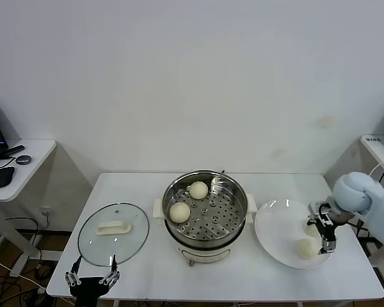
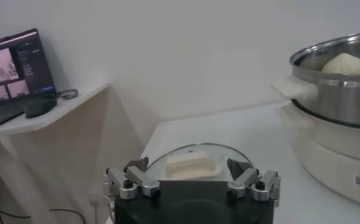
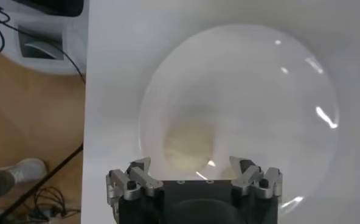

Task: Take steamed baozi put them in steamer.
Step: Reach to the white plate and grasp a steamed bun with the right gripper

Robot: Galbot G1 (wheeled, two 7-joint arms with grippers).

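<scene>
i see the steamer (image 1: 205, 214) at centre of the head view, a shiny steel pot on a cream base with a perforated tray inside. two smooth cream-white baozi sit on the tray, one toward the back (image 1: 198, 190) and one at the left (image 1: 180, 212), apart from each other. two more baozi (image 1: 305, 248) lie on the white plate (image 1: 275, 224) at right of frame. my right gripper (image 1: 327, 244) hangs over it, jaws wide, holding nothing. the left gripper (image 1: 91, 277) sits low at bottom left, fingers spread, near the front edge of the glass lid (image 1: 113, 233).
</scene>
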